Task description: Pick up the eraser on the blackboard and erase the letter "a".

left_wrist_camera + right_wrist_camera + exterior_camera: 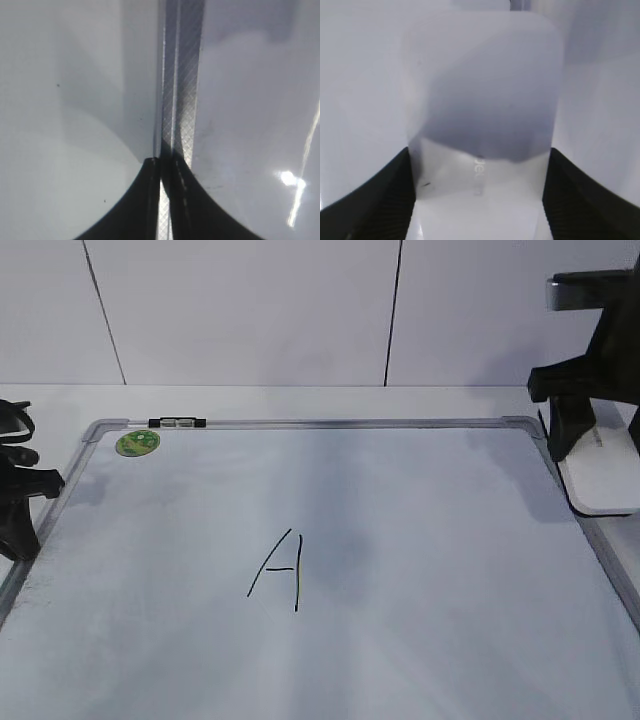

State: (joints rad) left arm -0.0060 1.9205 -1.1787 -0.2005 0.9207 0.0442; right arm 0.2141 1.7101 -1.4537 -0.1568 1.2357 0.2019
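Observation:
The blackboard (420, 490) is a white board with a silver frame, lying flat. The white eraser (603, 480) lies at the board's right edge, over the frame. My right gripper (566, 445) stands over it. In the right wrist view both black fingers of the right gripper (480, 165) press the sides of the eraser (480, 90). No lowercase "a" shows; only a capital "A" (280, 570) is on the board, with a faint grey smear to its right. My left gripper (18, 530) is shut and empty over the left frame strip (182, 75); its closed tips also show in the left wrist view (161, 161).
A round green sticker (137, 443) sits at the board's far left corner. A small black-and-clear marker pen (177, 423) lies on the far frame edge. A white wall rises behind the table.

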